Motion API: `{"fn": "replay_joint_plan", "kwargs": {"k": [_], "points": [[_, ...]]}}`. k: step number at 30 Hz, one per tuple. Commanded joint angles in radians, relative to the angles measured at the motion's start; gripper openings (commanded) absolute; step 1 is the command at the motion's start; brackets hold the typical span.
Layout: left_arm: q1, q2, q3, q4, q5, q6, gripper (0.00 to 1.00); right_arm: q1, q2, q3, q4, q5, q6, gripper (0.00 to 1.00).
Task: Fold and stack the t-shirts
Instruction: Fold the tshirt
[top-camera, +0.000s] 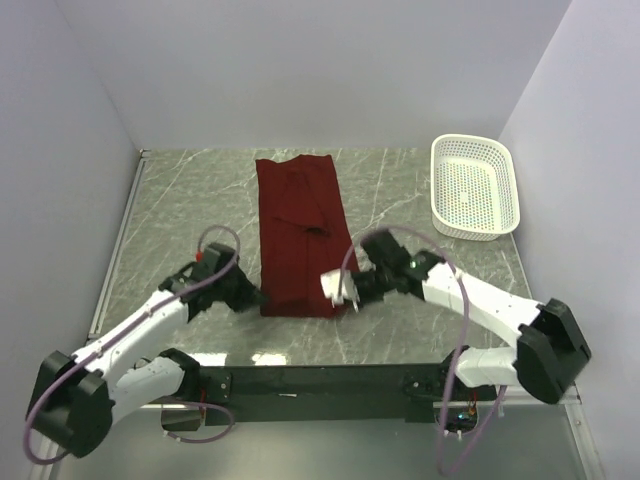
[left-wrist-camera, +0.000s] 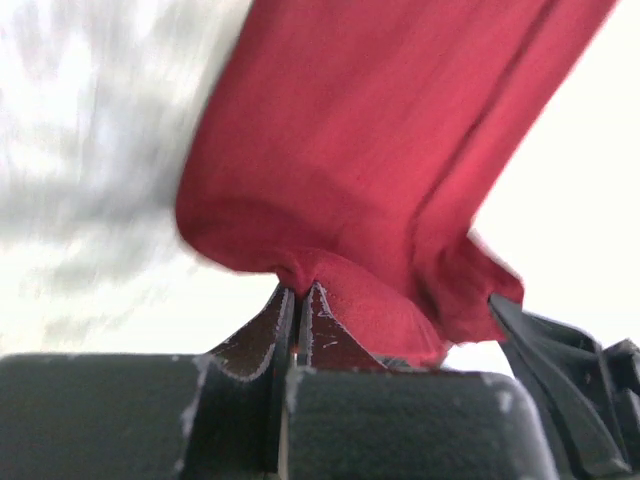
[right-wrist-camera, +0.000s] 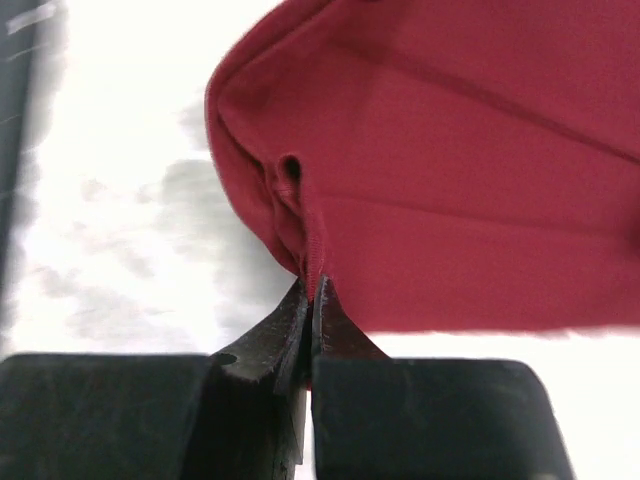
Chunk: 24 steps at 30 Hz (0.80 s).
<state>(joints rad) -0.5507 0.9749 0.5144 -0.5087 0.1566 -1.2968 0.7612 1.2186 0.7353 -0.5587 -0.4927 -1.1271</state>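
A dark red t-shirt (top-camera: 298, 230) lies folded into a long narrow strip down the middle of the marble table, its near end between my two arms. My left gripper (top-camera: 258, 297) is shut on the strip's near left corner; in the left wrist view the cloth (left-wrist-camera: 370, 170) bunches into the closed tips of that gripper (left-wrist-camera: 298, 292). My right gripper (top-camera: 345, 296) is shut on the near right corner, and the right wrist view shows that gripper (right-wrist-camera: 312, 290) pinching a hem fold of the t-shirt (right-wrist-camera: 460, 180).
A white plastic basket (top-camera: 474, 186) stands at the back right of the table (top-camera: 190, 200). Grey walls close in the back and both sides. A black rail (top-camera: 320, 380) runs along the near edge between the arm bases.
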Motion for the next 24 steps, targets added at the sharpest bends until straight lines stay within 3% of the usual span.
{"fn": "replay_joint_plan", "kwargs": {"k": [1,5,12,16,24], "points": [[0.148,0.085,0.123,0.078,0.070,0.152,0.00,-0.106,0.090,0.194,0.002,-0.032,0.114,0.00],[0.267,0.280,0.277,0.148,0.100,0.247,0.00,-0.239,0.337,0.427,-0.001,-0.027,0.185,0.00],[0.374,0.671,0.635,0.216,0.216,0.312,0.00,-0.303,0.677,0.881,-0.046,-0.014,0.302,0.00],[0.402,0.801,0.748,0.199,0.230,0.329,0.00,-0.307,0.785,0.996,-0.060,0.005,0.335,0.00],[0.459,0.899,0.809,0.222,0.308,0.352,0.00,-0.313,0.897,1.107,-0.053,0.054,0.380,0.00]]}}
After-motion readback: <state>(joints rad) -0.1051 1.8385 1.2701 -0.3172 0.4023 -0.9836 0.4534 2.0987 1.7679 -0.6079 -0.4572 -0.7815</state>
